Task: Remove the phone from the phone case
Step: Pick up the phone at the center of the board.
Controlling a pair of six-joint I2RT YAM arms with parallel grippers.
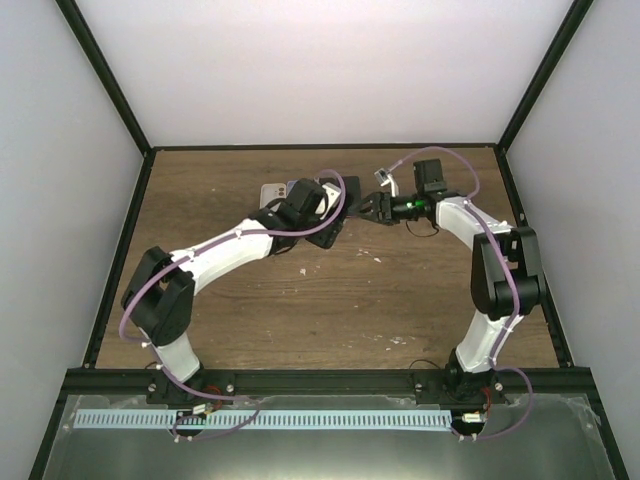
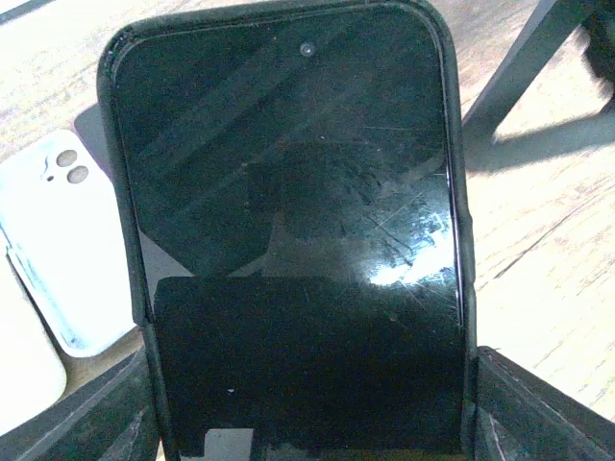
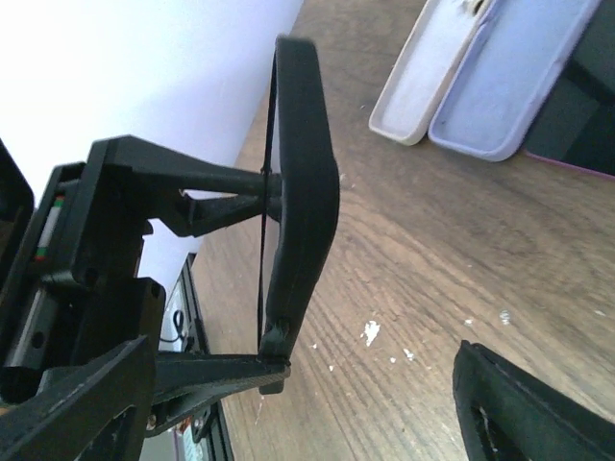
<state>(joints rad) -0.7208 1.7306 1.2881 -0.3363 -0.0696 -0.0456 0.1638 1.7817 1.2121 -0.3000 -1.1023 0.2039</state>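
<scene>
Held over the far middle of the wooden table (image 1: 300, 300), in the left gripper (image 1: 326, 228): the phone (image 2: 288, 182), seated in its black phone case (image 2: 457, 192), with the rim wrapped round every visible edge of the glass. Left fingers (image 2: 524, 413) clamped on the case's two long sides near one end, one showing at each lower corner of the left wrist view. Dark, scuffed screen turned toward that wrist camera, front lens at the end away from the fingers, a bright glare patch low on the right of the glass. Seen edge-on from the right wrist, a thin black slab pinched from both sides by the left arm's fingers. Just to the right of it, the right gripper (image 1: 372, 206), aimed left at the phone, its fingers (image 3: 524, 413) spread wide and closed on nothing. At the upper right of the left wrist view, a blurred dark bar, possibly one of those right fingers, near the case's far corner but too soft to tell whether touching. On the table to the left of the held phone and a little farther back, spare cases lying flat: a white case (image 2: 58, 240) with two lens holes, and a lilac case (image 3: 514, 77) with its open side up. Beside the lilac one, a dark slab with a pink edge (image 3: 586, 125), cut off by the frame.
</scene>
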